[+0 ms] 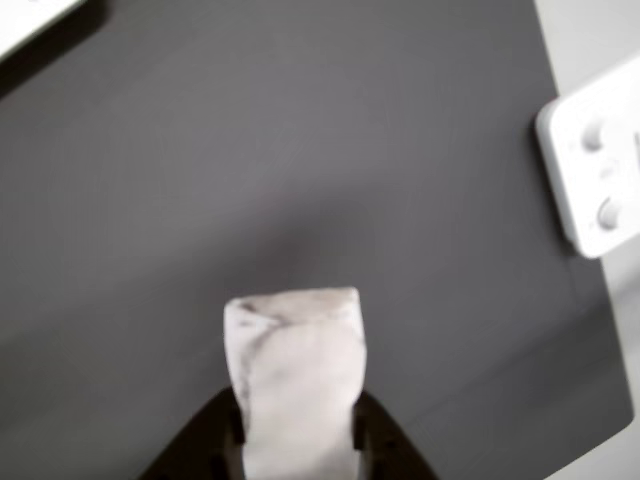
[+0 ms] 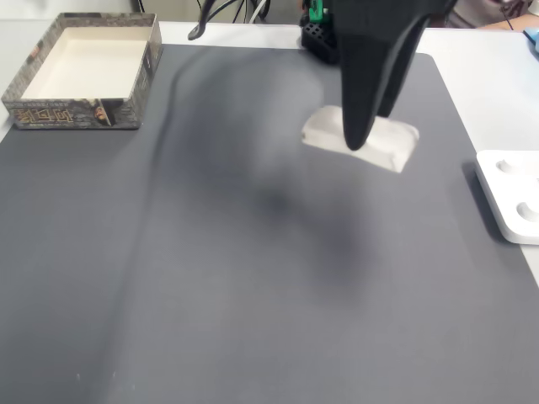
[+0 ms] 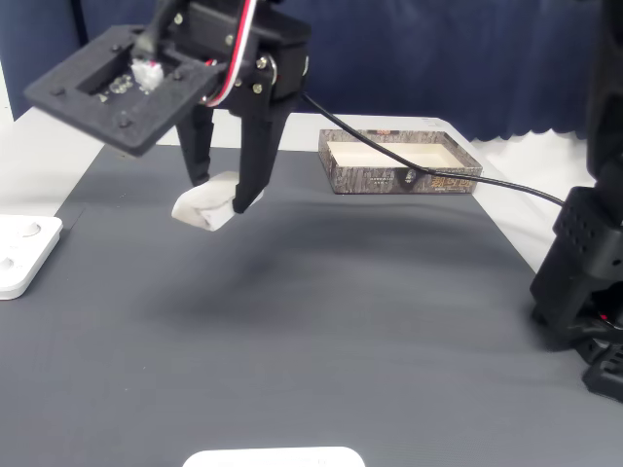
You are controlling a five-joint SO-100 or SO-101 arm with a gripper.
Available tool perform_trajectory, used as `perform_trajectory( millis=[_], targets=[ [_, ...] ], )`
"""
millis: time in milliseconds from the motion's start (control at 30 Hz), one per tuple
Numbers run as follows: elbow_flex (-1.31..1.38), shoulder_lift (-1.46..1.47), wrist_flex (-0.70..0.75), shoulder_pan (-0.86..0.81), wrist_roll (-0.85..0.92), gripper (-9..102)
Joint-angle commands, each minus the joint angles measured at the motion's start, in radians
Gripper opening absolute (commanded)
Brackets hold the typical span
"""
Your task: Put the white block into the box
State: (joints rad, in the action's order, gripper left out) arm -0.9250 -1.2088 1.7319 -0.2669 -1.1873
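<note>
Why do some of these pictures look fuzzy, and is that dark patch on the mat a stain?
Other view: soft focus throughout, the white block close and hazy. A fixed view: the gripper is smeared, and the dark patch is its diffuse shadow on the mat. The side fixed view is sharpest.

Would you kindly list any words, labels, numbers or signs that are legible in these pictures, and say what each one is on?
Nothing here can be read with confidence.
The box: its outer walls carry a dark printed pattern with what may be lettering, too blurred to read in both fixed views.
The white block, held in the gripper: plain, no marking.
The flat white device: raised round shapes, no text visible.
The grey mat: no marking.
</note>
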Motion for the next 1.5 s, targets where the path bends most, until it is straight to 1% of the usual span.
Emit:
perform_trajectory(
  millis=[0,200,433,700,867,1033,1233,1467],
  targets=[
    [-0.055,-0.167,0.005,-0.018,0.031,-1],
    [-0.235,-0.291,-0.005,-0.092,0.044,-2],
    [-0.336,-0.356,-0.012,-0.212,0.037,-2],
    [-0.454,-0.445,-0.031,-0.39,0.006,-2],
    [-0.466,-0.497,-0.032,-0.495,-0.006,-2],
    [-0.468,-0.538,-0.038,-0.597,0.029,-2],
    [-0.468,-0.549,-0.049,-0.726,0.066,-2],
    [-0.445,-0.52,-0.072,-0.893,0.064,-2]
  ],
)
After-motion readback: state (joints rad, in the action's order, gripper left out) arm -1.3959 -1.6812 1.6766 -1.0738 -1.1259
